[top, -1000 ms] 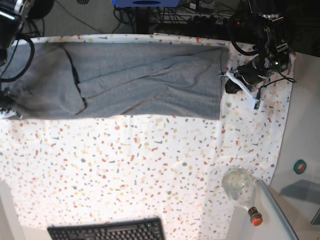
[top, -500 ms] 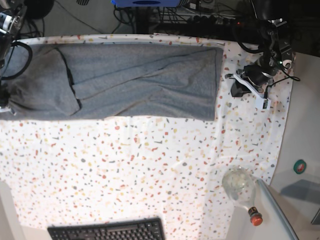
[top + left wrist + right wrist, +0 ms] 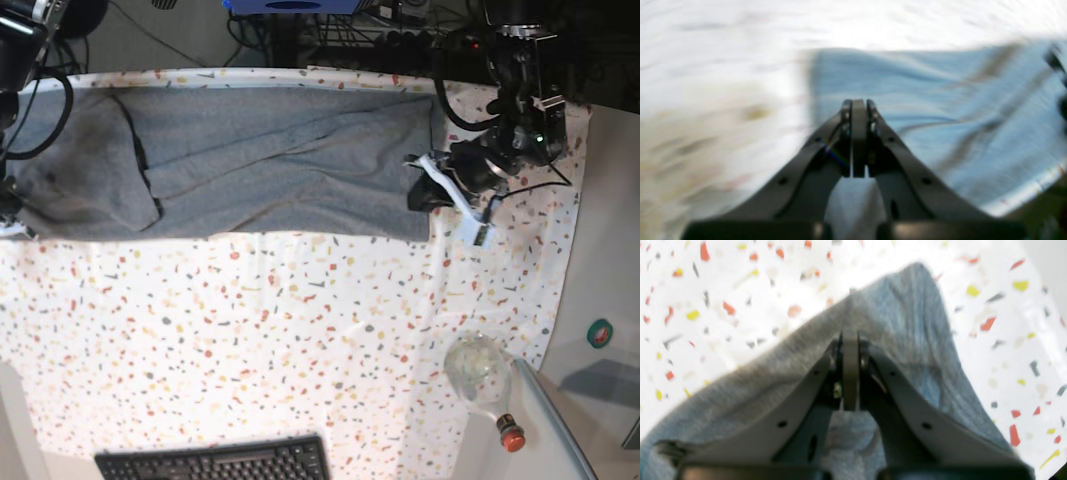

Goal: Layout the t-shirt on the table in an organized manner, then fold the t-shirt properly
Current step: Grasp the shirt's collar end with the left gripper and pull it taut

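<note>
Black keyboard (image 3: 215, 460) and a bottle (image 3: 484, 382) sit nearest on my speckled table (image 3: 250, 330). Farther back the grey t-shirt (image 3: 270, 160) lies spread. My left pincer (image 3: 420, 190) is closed at its edge; my right pincer (image 3: 850, 336) is closed over shirt cloth.

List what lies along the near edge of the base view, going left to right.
Black keyboard → clear glass bottle with a red cap → small green-and-red round object, all past or beside the speckled table.
</note>
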Controlling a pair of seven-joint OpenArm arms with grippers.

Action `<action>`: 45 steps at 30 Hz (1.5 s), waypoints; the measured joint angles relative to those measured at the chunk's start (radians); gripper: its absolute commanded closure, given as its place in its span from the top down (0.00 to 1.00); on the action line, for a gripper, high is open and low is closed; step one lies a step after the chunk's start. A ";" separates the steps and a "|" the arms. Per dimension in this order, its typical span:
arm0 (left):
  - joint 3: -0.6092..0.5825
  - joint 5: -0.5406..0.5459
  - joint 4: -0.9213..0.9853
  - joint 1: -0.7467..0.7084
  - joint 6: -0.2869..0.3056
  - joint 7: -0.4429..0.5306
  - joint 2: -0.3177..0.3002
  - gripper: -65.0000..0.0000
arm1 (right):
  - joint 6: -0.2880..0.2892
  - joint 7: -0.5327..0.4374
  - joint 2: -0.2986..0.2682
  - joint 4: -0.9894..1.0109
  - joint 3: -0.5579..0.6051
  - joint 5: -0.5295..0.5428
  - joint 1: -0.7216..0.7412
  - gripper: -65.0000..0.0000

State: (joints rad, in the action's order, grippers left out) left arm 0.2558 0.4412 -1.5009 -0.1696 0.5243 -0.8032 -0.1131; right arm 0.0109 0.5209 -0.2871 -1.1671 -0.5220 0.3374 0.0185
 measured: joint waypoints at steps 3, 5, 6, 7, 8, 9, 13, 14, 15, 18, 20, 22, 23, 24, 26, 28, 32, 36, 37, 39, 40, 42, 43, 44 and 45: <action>-0.084 -0.066 0.109 0.034 -0.003 0.012 0.027 0.00 | 0.000 0.006 0.002 0.002 0.000 0.000 0.002 0.00; -0.110 -0.110 0.160 0.057 -0.014 0.039 0.048 0.00 | 0.000 0.006 0.002 0.002 0.000 0.000 0.009 0.00; -0.114 -0.134 0.182 0.067 -0.033 0.060 0.056 0.00 | 0.000 0.004 0.002 0.002 0.000 0.000 0.011 0.00; -0.114 -0.150 0.198 0.069 -0.048 0.090 0.057 0.00 | 0.000 0.003 0.002 0.002 0.000 0.000 0.012 0.00; -0.113 -0.162 0.210 0.069 -0.060 0.120 0.054 0.00 | 0.000 0.003 0.002 0.003 0.000 -0.001 0.011 0.00; -0.113 -0.167 0.221 0.069 -0.060 0.143 0.048 0.00 | 0.000 0.003 -0.002 0.015 0.000 0.000 0.011 0.00; -0.113 -0.181 0.263 0.078 -0.049 0.213 0.003 0.00 | 0.000 0.006 0.002 0.031 0.000 -0.004 0.004 0.00; -0.113 -0.179 0.269 0.085 -0.048 0.213 -0.012 0.00 | 0.000 0.007 0.003 0.031 0.000 -0.003 0.003 0.00; -0.113 -0.182 0.272 0.087 -0.047 0.212 -0.026 0.00 | -0.001 0.004 0.007 0.031 0.000 -0.004 0.003 0.00; -0.104 -0.194 0.273 0.094 -0.061 0.213 -0.051 0.00 | -0.003 0.003 0.037 0.031 0.001 -0.003 0.003 0.00; -0.089 -0.193 0.272 0.091 -0.060 0.213 -0.053 0.00 | -0.003 0.007 0.038 0.031 0.034 -0.001 -0.004 0.00; -0.051 -0.190 0.273 0.088 -0.053 0.209 -0.047 0.00 | -0.003 0.005 0.033 0.031 0.073 -0.004 -0.014 0.00; -0.034 -0.191 0.273 0.086 -0.053 0.208 -0.047 0.00 | -0.003 0.005 0.033 0.031 0.090 -0.005 -0.017 0.00; -0.020 -0.192 0.273 0.086 -0.054 0.206 -0.048 0.00 | -0.003 0.005 0.033 0.033 0.099 0.000 -0.017 0.00; -0.008 -0.195 0.276 0.086 -0.056 0.206 -0.056 0.00 | -0.003 0.001 0.035 0.045 0.103 0.001 -0.015 0.00; -0.011 -0.197 0.282 0.087 -0.056 0.208 -0.071 0.00 | -0.003 -0.001 0.035 0.076 0.103 0.000 -0.007 0.00; -0.008 -0.188 0.296 0.087 -0.055 0.220 -0.076 0.00 | -0.003 0.003 0.027 0.108 0.103 -0.001 0.002 0.00; -0.010 -0.207 0.241 0.082 -0.072 0.173 -0.068 0.00 | -0.003 0.002 0.036 0.060 0.102 -0.001 -0.026 0.00; -0.011 -0.200 0.217 0.076 -0.078 0.146 -0.067 0.00 | -0.004 0.007 0.040 0.031 0.101 -0.002 -0.039 0.00; 0.013 -0.134 0.149 0.047 -0.080 0.107 -0.070 0.00 | -0.015 0.005 0.052 -0.055 0.099 -0.004 -0.072 0.00; 0.052 -0.087 0.108 0.036 -0.079 0.074 -0.069 0.00 | -0.014 0.006 0.056 -0.105 0.101 -0.002 -0.087 0.00; 0.148 -0.021 0.026 0.023 -0.080 0.008 -0.069 0.00 | -0.006 0.005 0.057 -0.206 0.102 0.005 -0.119 0.00; 0.200 0.008 -0.010 0.017 -0.080 -0.010 -0.072 0.00 | -0.006 0.000 0.058 -0.251 0.101 0.000 -0.138 0.00; 0.248 0.024 -0.032 0.008 -0.080 -0.010 -0.079 0.00 | -0.010 -0.002 0.060 -0.285 0.100 0.000 -0.154 0.00; 0.289 0.028 -0.041 -0.005 -0.080 -0.006 -0.088 0.00 | -0.014 0.000 0.063 -0.317 0.098 -0.003 -0.174 0.00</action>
State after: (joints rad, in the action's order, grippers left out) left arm 0.5449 0.4694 -1.5421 -0.1749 0.4442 -0.8097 -0.2012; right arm -0.0032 0.5209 -0.2245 -1.4845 -0.4236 0.3344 -0.1551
